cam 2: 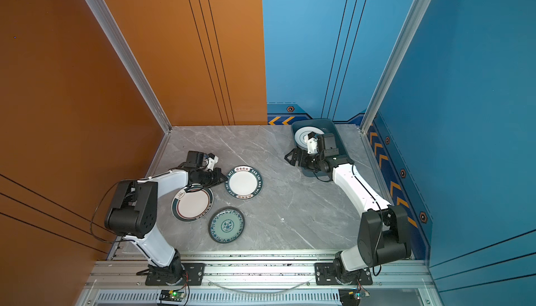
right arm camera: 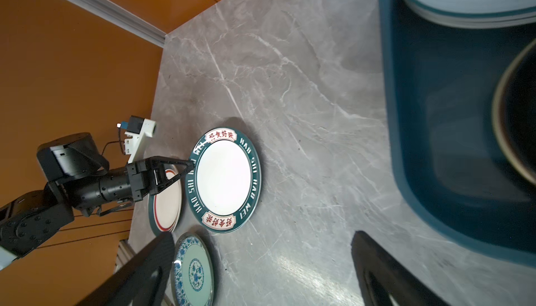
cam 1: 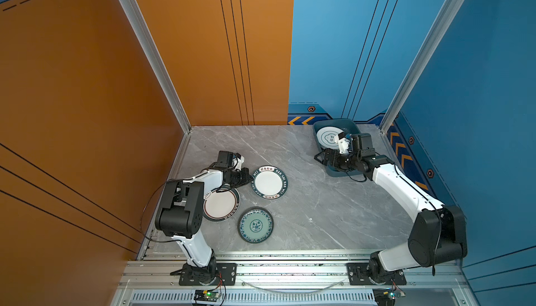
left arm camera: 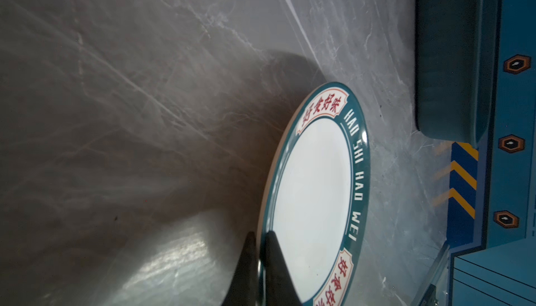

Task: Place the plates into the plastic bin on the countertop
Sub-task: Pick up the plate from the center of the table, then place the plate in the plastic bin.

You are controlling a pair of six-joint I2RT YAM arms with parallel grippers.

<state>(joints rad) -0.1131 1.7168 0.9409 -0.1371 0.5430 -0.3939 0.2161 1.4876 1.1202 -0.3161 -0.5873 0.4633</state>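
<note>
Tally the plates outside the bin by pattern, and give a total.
green-lettered white plate: 1
red-ringed white plate with dark-green rim: 1
teal floral plate: 1
Total: 3
</note>
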